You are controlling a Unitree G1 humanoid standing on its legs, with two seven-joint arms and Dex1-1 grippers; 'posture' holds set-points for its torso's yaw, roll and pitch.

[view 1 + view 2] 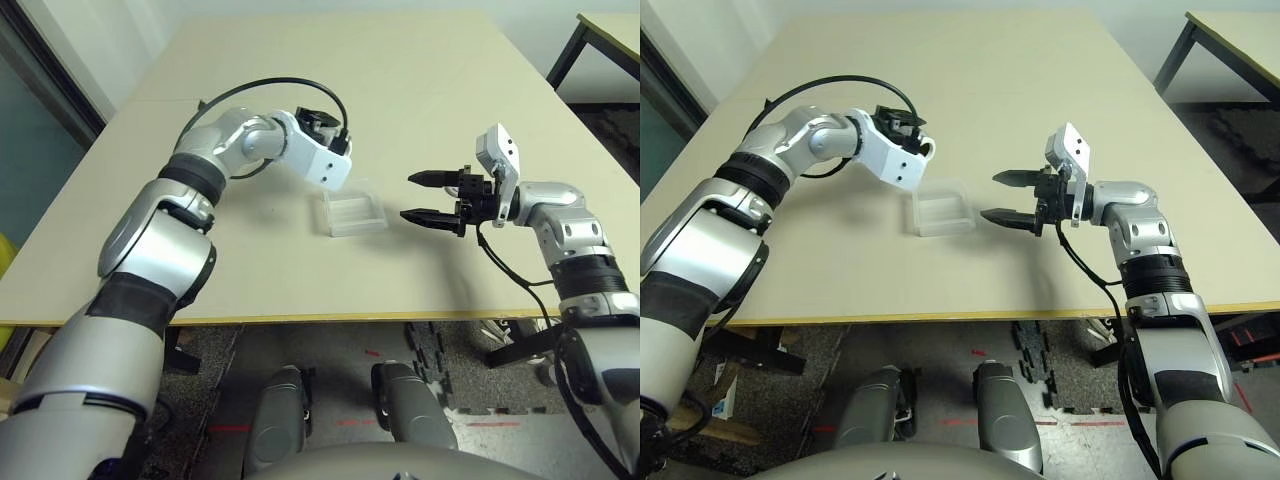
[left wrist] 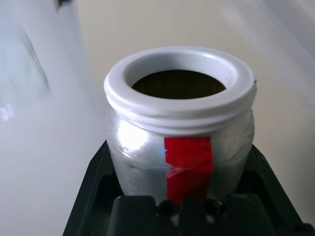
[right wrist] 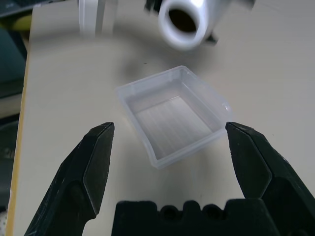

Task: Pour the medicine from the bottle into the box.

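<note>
The left gripper (image 2: 183, 206) pinched a small, uncapped, red-striped silver bottle (image 2: 179, 130), likely light and slippery, tilted above a flimsy clear plastic box (image 3: 173, 114) mid-desk; the right gripper (image 3: 170, 169) stood spread.

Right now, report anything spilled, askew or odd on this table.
Nothing spilled. The bottle sits uncapped in the left pincer, tipped over the empty box, as pouring needs. The right pincer stands open beside the box.
</note>
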